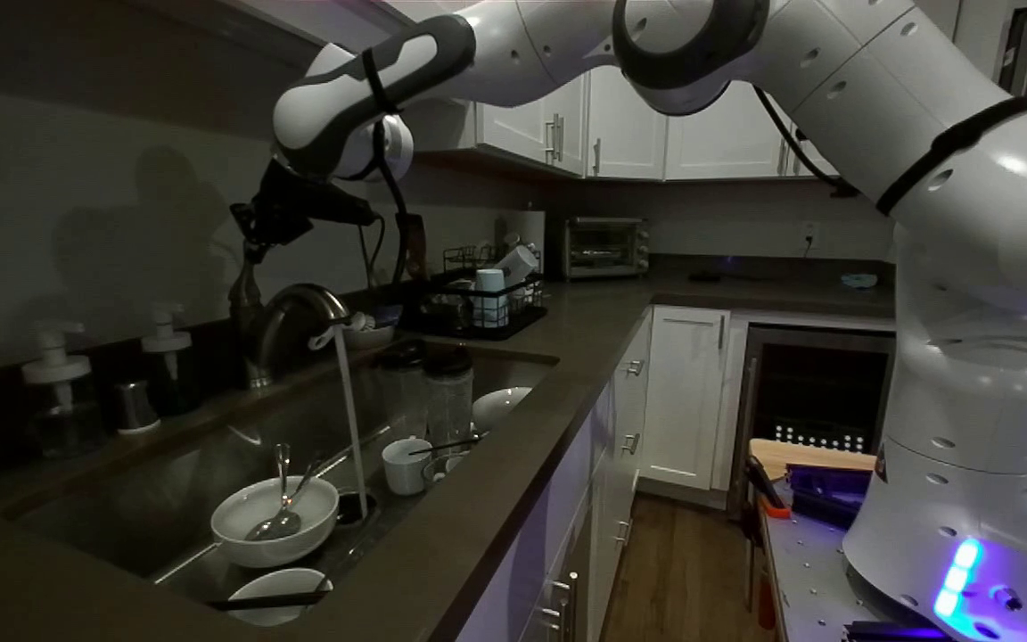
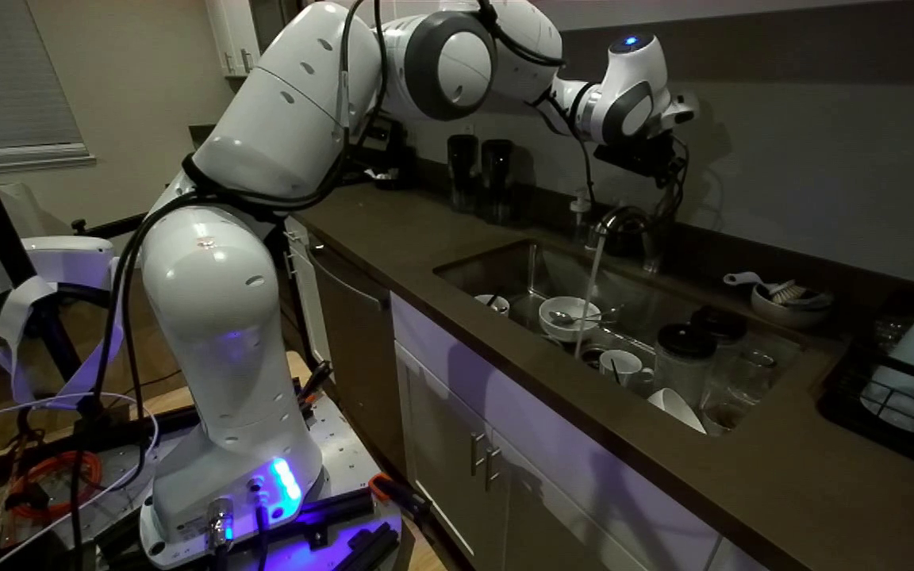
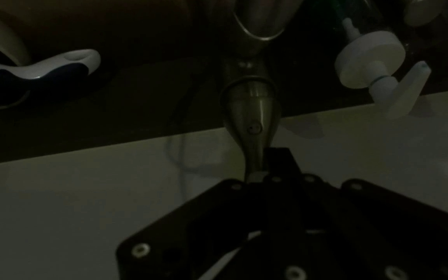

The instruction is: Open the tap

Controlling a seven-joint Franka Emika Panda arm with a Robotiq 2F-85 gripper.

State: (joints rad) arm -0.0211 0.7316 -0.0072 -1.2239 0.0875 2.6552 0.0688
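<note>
The dark-metal tap (image 1: 275, 330) stands at the back rim of the sink, with its gooseneck also in an exterior view (image 2: 624, 218). A stream of water (image 1: 350, 419) runs from its spout in both exterior views. Its lever (image 1: 244, 287) points up and shows in the wrist view (image 3: 254, 120). My black gripper (image 1: 252, 242) is at the lever's upper end. In the wrist view the fingers (image 3: 281, 161) look shut together, just right of the narrow lever. The lever's tip is hidden behind the left finger. I cannot tell whether they touch.
The sink (image 1: 166, 571) holds white bowls (image 1: 275, 522), a white cup (image 1: 405, 465) and lidded jars (image 1: 448, 392). White-topped soap bottles (image 1: 57, 383) stand beside the tap. A bowl with a brush (image 2: 790, 305) and a dish rack (image 2: 913, 396) stand farther along. The wall is close behind.
</note>
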